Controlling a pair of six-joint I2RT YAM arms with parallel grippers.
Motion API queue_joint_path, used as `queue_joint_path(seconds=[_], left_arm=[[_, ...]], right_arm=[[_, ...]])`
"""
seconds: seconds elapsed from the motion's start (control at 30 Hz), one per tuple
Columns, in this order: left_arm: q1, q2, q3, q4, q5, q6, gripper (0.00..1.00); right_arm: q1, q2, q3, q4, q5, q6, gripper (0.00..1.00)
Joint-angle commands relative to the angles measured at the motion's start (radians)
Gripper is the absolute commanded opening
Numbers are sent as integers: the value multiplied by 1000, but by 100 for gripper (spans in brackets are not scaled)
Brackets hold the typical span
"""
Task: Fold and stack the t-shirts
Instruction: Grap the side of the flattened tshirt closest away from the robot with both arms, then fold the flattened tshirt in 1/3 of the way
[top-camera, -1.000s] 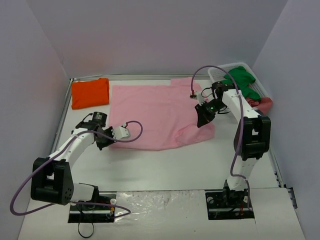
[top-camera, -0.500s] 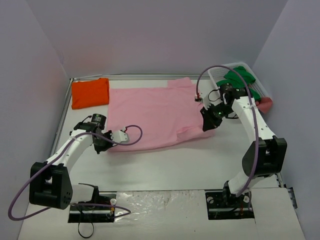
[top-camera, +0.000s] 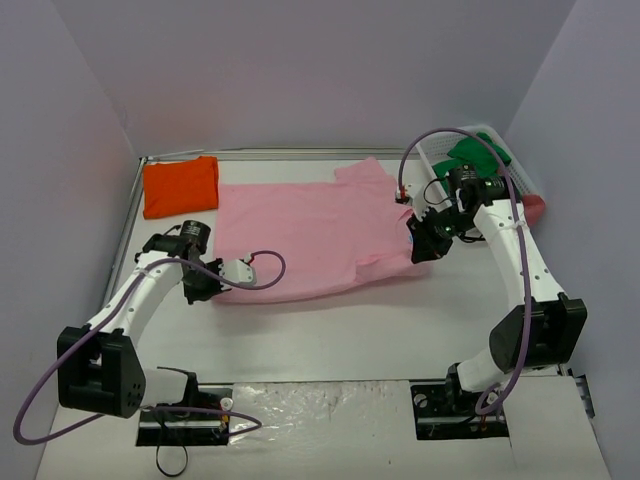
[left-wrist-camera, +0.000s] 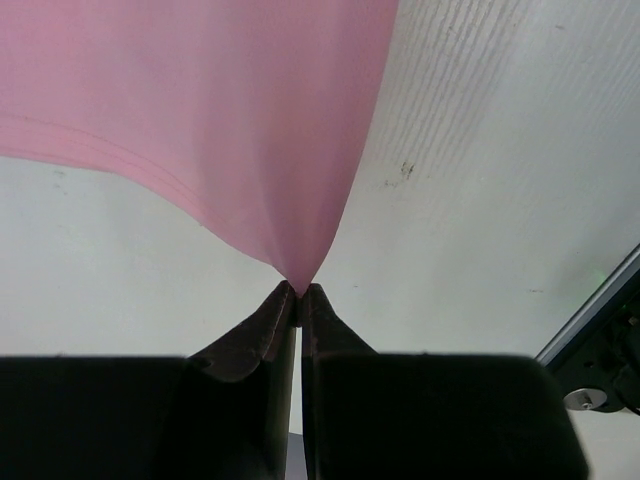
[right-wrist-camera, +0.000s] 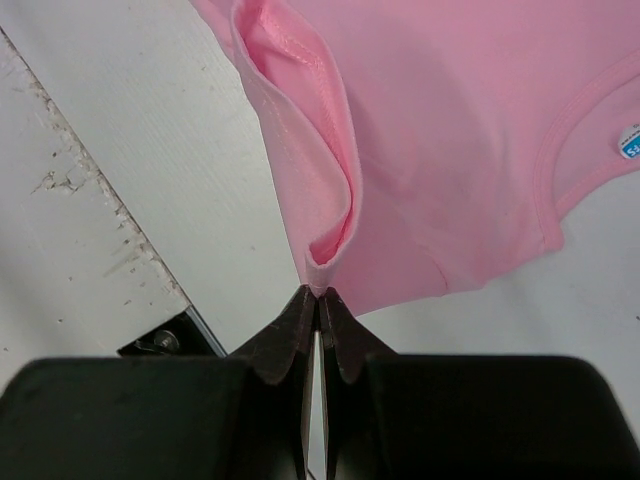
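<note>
Pink shirt (top-camera: 300, 235) spread across the middle of the table (top-camera: 330, 330). Mostly flat, front side down or up not clear. One short sleeve pointing toward the far right, long near hem facing the arms. Drawn taut between two pinch points, one at the near-left corner, one on the right side.

Near-left corner pulled into a narrow point and clamped in the left gripper (left-wrist-camera: 299, 292). Jaws pressed together on the cloth, with pink fabric fanning out from the fingertips in the left wrist view. Corner lifted slightly off the table surface.

Right side caught by the right gripper (right-wrist-camera: 319, 293), jaws likewise closed tight on the shirt. Pinched there: a rolled fold of stitched edge, rising just above the fingertips in the right wrist view. Curved neckline (right-wrist-camera: 572, 150) off to one side in that view, with a small blue and white label (right-wrist-camera: 630, 143) at the frame edge.

Orange shirt (top-camera: 181, 186) folded into a neat rectangle in the far-left corner of the table, just beside the pink shirt's far-left corner, untouched by either gripper.

White basket (top-camera: 437, 150) in the far-right corner, beyond the right arm. Green cloth (top-camera: 480, 155) heaped inside, a reddish cloth (top-camera: 533, 208) at its near end.
</note>
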Motion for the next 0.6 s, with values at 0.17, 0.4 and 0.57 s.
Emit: queue_joint_path(seconds=[0.17, 0.4, 0.57], left_arm=[[5, 37, 86, -95, -1, 72, 2], [19, 88, 151, -118, 8, 101, 2], [33, 119, 186, -137, 39, 119, 2]], right_arm=[[-11, 84, 106, -51, 5, 0, 0], [-11, 150, 191, -51, 10, 9, 0], [-11, 190, 231, -51, 16, 17, 0]])
